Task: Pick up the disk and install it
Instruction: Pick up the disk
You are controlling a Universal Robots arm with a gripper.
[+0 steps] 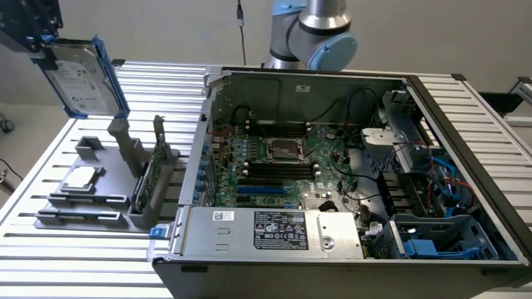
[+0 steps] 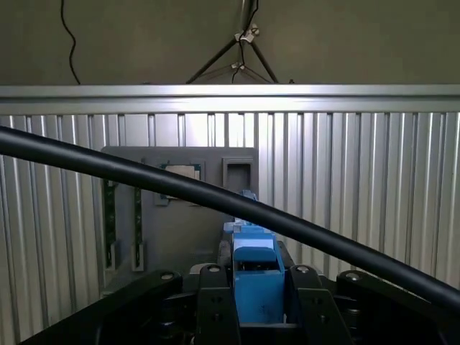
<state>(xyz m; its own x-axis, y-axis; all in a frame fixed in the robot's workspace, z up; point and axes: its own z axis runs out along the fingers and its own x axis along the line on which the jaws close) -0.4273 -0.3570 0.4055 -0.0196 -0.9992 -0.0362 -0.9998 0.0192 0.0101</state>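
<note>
The disk [image 1: 83, 78], a silver-grey drive with a white label and blue rails, hangs upright in the air at the exterior view's upper left, above the grey fixture tray [image 1: 91, 193]. My gripper [image 1: 42, 43] is shut on its top edge. In the wrist view the disk's blue rail [image 2: 256, 269] sits clamped between the black fingers [image 2: 215, 309] of the gripper [image 2: 257, 313], with the tray [image 2: 187, 223] below it.
An open computer case [image 1: 465, 156] fills the exterior view's middle and right, with a blue drive bay [image 1: 432, 240] at its near right corner. On the tray lie a small silver chip [image 1: 81, 177] and upright green cards [image 1: 149, 174]. A black cable [image 2: 144, 176] crosses the wrist view.
</note>
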